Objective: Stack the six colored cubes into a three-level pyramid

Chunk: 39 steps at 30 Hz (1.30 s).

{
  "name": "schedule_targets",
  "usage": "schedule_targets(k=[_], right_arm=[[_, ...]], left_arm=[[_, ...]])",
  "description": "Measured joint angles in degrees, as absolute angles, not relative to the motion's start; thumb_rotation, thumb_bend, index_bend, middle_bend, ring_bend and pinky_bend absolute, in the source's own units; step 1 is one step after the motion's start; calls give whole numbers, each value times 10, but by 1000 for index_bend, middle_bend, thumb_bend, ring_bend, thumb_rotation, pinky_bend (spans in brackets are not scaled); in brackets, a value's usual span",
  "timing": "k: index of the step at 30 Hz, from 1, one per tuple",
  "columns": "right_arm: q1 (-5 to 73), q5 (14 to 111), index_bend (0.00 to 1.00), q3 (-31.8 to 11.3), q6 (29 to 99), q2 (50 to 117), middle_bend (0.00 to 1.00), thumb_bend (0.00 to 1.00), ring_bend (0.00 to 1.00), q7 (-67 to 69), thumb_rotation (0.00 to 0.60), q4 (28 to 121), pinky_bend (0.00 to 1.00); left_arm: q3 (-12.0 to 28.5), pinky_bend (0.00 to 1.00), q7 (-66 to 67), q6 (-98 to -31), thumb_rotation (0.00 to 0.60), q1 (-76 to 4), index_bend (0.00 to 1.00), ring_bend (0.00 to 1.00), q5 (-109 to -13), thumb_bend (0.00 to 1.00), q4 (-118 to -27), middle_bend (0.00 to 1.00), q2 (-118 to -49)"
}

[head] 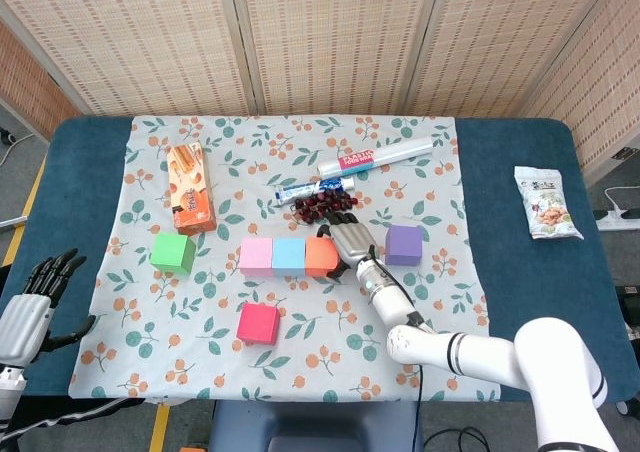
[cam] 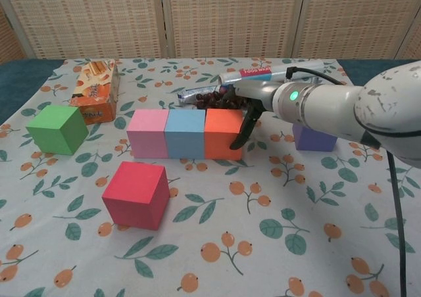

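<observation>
cubes sit on a flowered cloth point(head: 200, 302): a pink cube point(head: 257, 257), blue cube point(head: 289, 256) and orange cube point(head: 322, 257) stand touching in a row. the right hand point(head: 352, 241) rests against the orange cube's right side, its thumb at the cube's front and its fingers point(cam: 245, 127) behind it; it seems to press rather than grip. the purple cube point(head: 404, 244) lies just right of the hand, the green cube point(head: 173, 253) well left, the red cube point(head: 258, 323) nearer the front. only the head view shows the left hand point(head: 38, 297), open and empty over the table's left end, and a snack bag point(head: 546, 203) far right. the chest view shows the orange box point(cam: 97, 91) side-on. the roll point(head: 375, 156) reads "plastic food wrap".
</observation>
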State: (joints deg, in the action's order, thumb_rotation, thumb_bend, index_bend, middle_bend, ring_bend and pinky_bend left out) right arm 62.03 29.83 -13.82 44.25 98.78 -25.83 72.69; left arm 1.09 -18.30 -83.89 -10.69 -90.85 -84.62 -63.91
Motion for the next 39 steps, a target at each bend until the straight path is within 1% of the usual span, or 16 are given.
schedule_targets(k=[8, 11, 12, 16, 20, 24, 27, 32, 39], right_arm=[[618, 300, 102, -132, 444, 984, 55, 46, 0, -261, 600, 735, 0], [617, 300, 16, -130, 444, 981, 49, 47, 0, -262, 600, 740, 0], [616, 301, 3, -129, 444, 979, 43, 48, 0, -262, 600, 744, 0], [611, 311, 0, -128, 450, 966, 2, 53, 0, -259, 600, 765, 0], [599, 330, 0, -126, 463, 934, 0, 60, 0, -254, 600, 804, 0], [583, 344, 0, -127, 478, 889, 0, 62, 0, -245, 600, 846, 0], [577, 343, 0, -128, 483, 866, 0, 63, 0, -242, 600, 856, 0], [580, 338, 0, -130, 478, 870, 0, 65, 0, -240, 600, 830, 0], [602, 334, 0, -132, 452, 920, 0, 64, 0, -242, 600, 740, 0]], left_arm=[[11, 17, -181, -838, 600, -107, 60, 0, -909, 312, -848, 0, -639], [11, 17, -179, -838, 600, -108, 59, 0, -909, 313, -849, 0, -638], [11, 17, -179, -838, 600, -108, 59, 0, -909, 314, -849, 0, -638], [11, 17, -176, -839, 600, -108, 58, 0, -910, 312, -852, 0, -636], [12, 17, -175, -840, 600, -108, 58, 0, -910, 313, -855, 0, -635], [12, 17, -172, -841, 600, -109, 58, 0, -912, 313, -859, 0, -633], [13, 17, -167, -842, 600, -109, 58, 0, -914, 312, -864, 0, -633], [14, 16, -158, -840, 600, -110, 58, 0, -912, 312, -873, 0, -630], [15, 17, -154, -833, 600, -111, 58, 0, -904, 311, -875, 0, -629]])
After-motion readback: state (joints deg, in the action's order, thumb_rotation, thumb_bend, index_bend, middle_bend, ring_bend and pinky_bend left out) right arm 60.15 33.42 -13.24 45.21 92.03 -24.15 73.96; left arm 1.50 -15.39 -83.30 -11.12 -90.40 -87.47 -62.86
